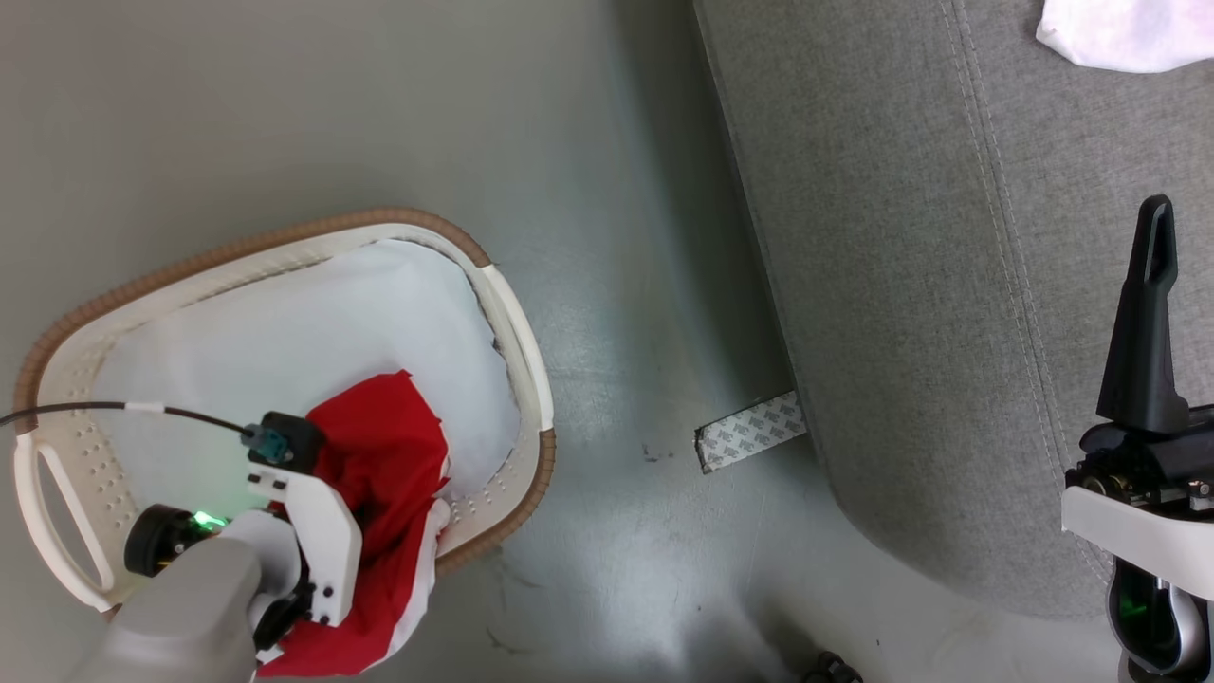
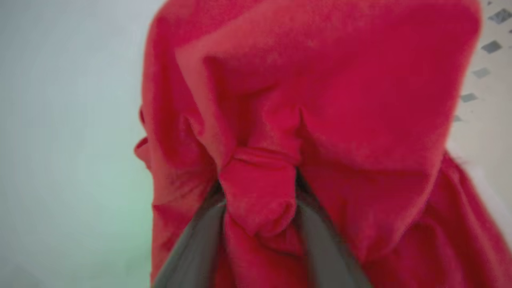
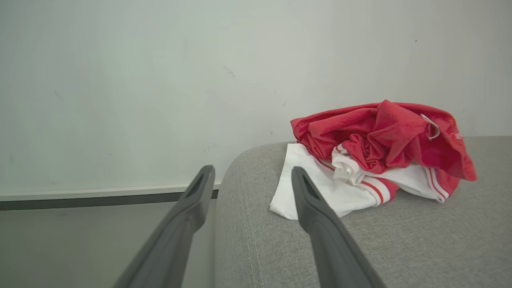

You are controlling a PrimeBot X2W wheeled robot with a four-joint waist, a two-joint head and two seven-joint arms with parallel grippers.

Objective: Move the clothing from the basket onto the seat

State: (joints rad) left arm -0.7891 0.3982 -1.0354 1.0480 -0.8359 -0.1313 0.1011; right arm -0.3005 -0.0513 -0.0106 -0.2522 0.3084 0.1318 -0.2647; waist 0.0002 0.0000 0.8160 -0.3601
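Red garment [image 1: 384, 455] is bunched at the near end of the basket [image 1: 520, 332], gathered under the robot's left wrist. Its lower folds, with a white edge, spill across the brown rim toward the floor [image 1: 616, 237]; whether the cloth rests on that rim or hangs just clear of it I cannot tell. In the left wrist view the left gripper [image 2: 259, 182] is clamped on a thick fold of the red fabric, the two dark fingers [image 2: 192, 244] pressing it from either side while the rest billows around them. Behind the red garment a pale white cushion [image 1: 303, 323] lines the bottom of the basket, and a thin black cable [image 1: 95, 408] runs across it to the wrist. The basket stands on the floor apart from the grey sofa [image 1: 901, 237], and a short strip of patterned tape [image 1: 749, 432] lies on the floor right at the sofa's base. The right gripper [image 3: 252, 174] hangs over the sofa's rounded edge with its fingers spread wide and nothing between them. Beyond it, a crumpled heap of red and white clothing [image 3: 380, 148] with striped trim lies on the sofa seat, close to the pale wall [image 3: 160, 80].
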